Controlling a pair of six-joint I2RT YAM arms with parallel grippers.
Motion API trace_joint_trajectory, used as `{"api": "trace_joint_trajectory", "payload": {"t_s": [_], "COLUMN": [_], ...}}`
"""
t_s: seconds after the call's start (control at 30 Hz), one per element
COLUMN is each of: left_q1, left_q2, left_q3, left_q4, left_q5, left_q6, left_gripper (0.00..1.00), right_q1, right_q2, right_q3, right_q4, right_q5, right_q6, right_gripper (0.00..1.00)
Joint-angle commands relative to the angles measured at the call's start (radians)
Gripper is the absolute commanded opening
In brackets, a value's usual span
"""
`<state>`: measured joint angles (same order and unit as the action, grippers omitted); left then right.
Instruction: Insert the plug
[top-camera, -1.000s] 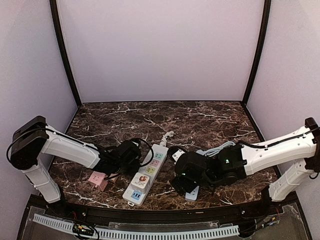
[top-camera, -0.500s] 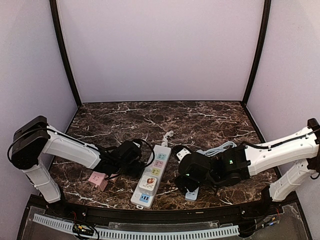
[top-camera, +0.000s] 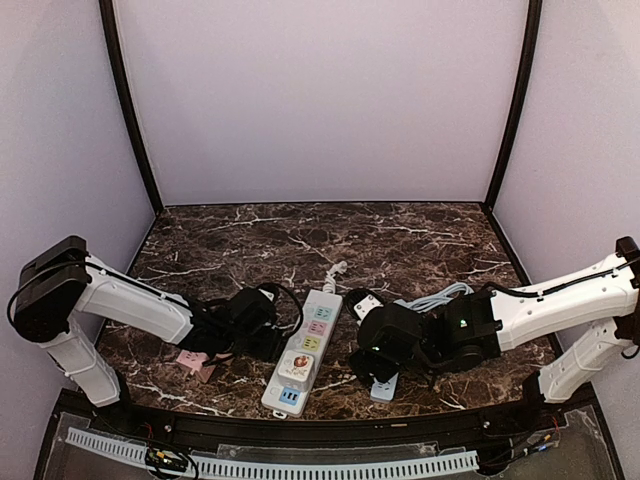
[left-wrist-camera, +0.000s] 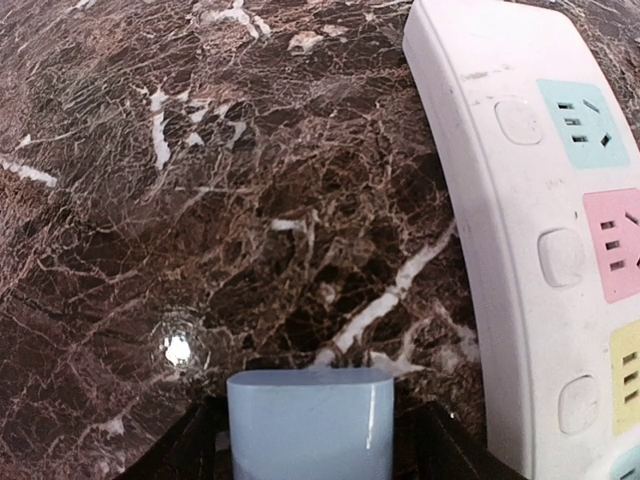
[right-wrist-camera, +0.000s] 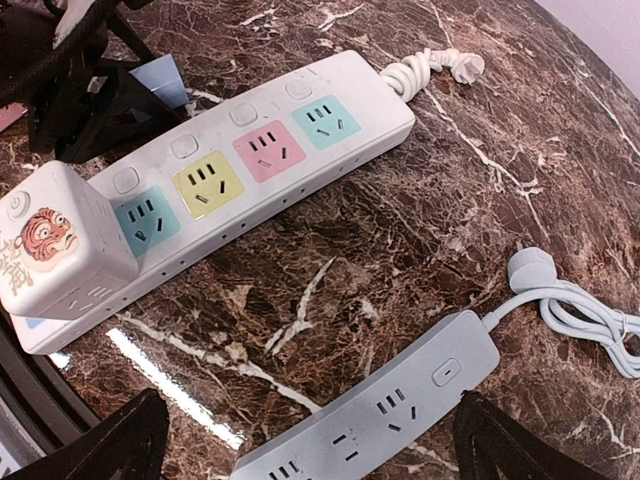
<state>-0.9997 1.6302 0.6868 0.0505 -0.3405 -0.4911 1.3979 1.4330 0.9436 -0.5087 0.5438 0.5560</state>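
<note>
Two strips on the bench (top-camera: 400, 240). White strip (top-camera: 308, 338) lies mid-bench, cord end away from the arms. Cube plug (top-camera: 295, 366), tiger face on top, is seated at its near end. Grey strip (right-wrist-camera: 380, 410) lies just right of it, under the right pincer (top-camera: 370, 362), which is spread wide and holds nothing. Left pincer (top-camera: 265, 330) is low, beside the white strip's left edge. Blue block (left-wrist-camera: 310, 420) sits between its fingers; gripped or loose, cannot tell. Pink plug (top-camera: 193, 361) lies by the left arm.

White strip (right-wrist-camera: 210, 140), pastel sockets (right-wrist-camera: 268, 150); pale-blue plug (left-wrist-camera: 310, 420); brown veined marble table (right-wrist-camera: 420, 230).
</note>
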Motion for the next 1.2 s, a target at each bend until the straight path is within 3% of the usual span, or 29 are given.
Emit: {"api": "trace_joint_trajectory", "payload": {"t_s": [0.0,0.33,0.4,0.5,0.63,0.83,1.0,1.17], "left_q1": [-0.021,-0.054,-0.058,-0.06,-0.06,-0.06,-0.06,-0.063], "left_q2": [-0.019,-0.054,-0.062,-0.069,-0.076,-0.129,-0.209,-0.242], "left_q3": [-0.045,-0.054,-0.062,-0.074,-0.104,-0.17,-0.227,-0.259], "left_q4": [-0.071,-0.079,-0.078,-0.06,0.014,0.181,0.345,0.538], "left_q5": [0.034,0.018,0.0,-0.027,-0.076,-0.112,-0.12,-0.037], "left_q6": [-0.016,-0.018,-0.017,-0.009,0.012,0.083,0.23,0.371], "left_gripper": [0.67,0.53,0.46,0.27,0.13,0.07,0.02,0.01], "right_q1": [-0.004,-0.015,-0.021,-0.036,-0.079,-0.143,-0.159,-0.2], "right_q2": [-0.004,0.0,0.0,-0.006,-0.036,-0.098,-0.124,-0.093], "right_q3": [-0.004,0.008,0.012,0.014,0.013,0.03,0.047,0.115], "right_q4": [0.015,0.01,0.011,0.022,0.059,0.115,0.183,0.175], "right_q5": [0.013,0.008,0.002,-0.016,-0.063,-0.118,-0.151,-0.275], "right_q6": [0.011,0.008,0.009,0.005,-0.013,-0.028,-0.081,-0.113], "right_gripper": [0.99,0.99,0.99,0.99,0.97,0.97,0.95,0.95]}}
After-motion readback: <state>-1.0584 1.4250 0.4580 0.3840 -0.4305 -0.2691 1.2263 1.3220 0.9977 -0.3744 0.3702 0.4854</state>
